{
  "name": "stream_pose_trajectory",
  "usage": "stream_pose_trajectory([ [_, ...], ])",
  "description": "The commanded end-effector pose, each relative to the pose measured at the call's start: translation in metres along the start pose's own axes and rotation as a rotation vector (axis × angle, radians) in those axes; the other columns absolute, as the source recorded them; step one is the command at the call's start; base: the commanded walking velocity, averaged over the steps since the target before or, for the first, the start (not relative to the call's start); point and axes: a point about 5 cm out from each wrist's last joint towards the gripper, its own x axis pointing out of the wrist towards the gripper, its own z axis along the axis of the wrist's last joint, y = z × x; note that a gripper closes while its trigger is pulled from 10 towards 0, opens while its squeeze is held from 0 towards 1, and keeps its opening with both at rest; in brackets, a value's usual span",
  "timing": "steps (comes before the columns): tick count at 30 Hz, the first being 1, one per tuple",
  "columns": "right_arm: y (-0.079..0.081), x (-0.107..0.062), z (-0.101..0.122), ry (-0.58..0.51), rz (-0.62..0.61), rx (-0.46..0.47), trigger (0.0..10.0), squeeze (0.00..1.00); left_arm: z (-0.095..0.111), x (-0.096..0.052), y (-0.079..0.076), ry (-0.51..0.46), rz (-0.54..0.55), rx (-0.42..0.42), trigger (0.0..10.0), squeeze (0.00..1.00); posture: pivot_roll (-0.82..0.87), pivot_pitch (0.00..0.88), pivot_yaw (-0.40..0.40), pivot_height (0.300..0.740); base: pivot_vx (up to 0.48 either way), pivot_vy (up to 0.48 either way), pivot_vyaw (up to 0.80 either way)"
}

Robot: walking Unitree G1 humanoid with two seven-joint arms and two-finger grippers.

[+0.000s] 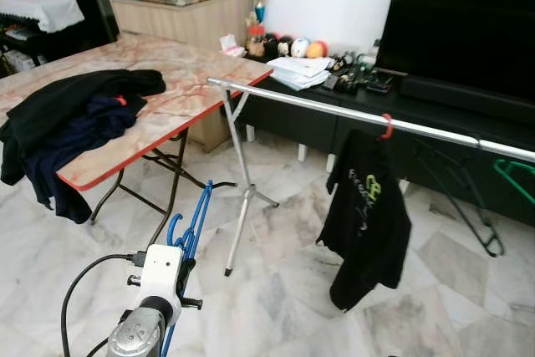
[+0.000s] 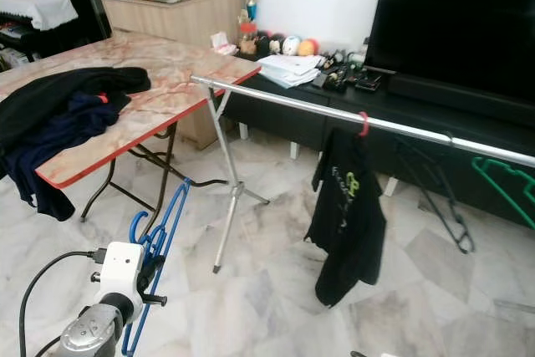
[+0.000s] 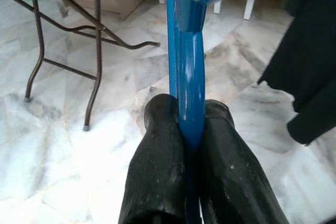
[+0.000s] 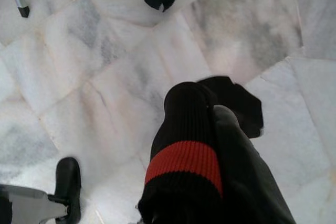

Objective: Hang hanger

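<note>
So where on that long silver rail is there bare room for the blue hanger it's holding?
The rail is bare from its end over the table's corner to the red hook of the hanger carrying the black shirt. Beyond that hook another bare run follows. Its far right is crowded, with a green hanger. The left gripper grips the blue hanger well above the floor.

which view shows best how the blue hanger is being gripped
The left wrist view: the left gripper has its two black fingers pressed against either side of the blue hanger, seen close up. The left and right eye views show the whole hanger from above, sticking up from the gripper over the floor, but not the contact.
</note>
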Motion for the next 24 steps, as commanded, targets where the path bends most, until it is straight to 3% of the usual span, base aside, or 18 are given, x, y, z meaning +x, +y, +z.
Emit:
stream_pose_trajectory([
  [1,0.003,0.001,0.007,-0.025,0.005,0.016,10.0,0.0,0.006,0.001,0.003,-0.023,0.009,0.01,10.0,0.0,0.11,0.0,-0.031,0.74,0.0,0.48,-0.8],
  [11,0.004,0.001,0.007,-0.026,0.0,0.017,10.0,0.0,0.006,0.002,0.003,-0.02,0.007,0.016,10.0,0.0,0.11,0.0,-0.03,0.74,0.0,0.451,-0.8],
  [16,0.003,0.001,0.01,-0.062,-0.008,0.013,10.0,0.0,0.004,0.002,0.0,-0.005,-0.028,0.033,10.0,0.0,0.11,0.0,-0.027,0.74,0.0,0.0,-0.8],
  [23,0.005,0.0,0.017,-0.154,0.006,0.029,10.0,0.0,-0.001,0.001,-0.014,0.052,-0.167,0.065,10.0,0.0,0.1,0.0,-0.021,0.74,0.0,0.0,0.0],
  [24,0.014,0.006,0.084,-0.309,0.031,0.017,10.0,0.0,-0.002,0.001,-0.015,0.054,-0.179,0.074,10.0,0.0,0.1,0.0,-0.018,0.74,0.0,0.0,0.0],
])
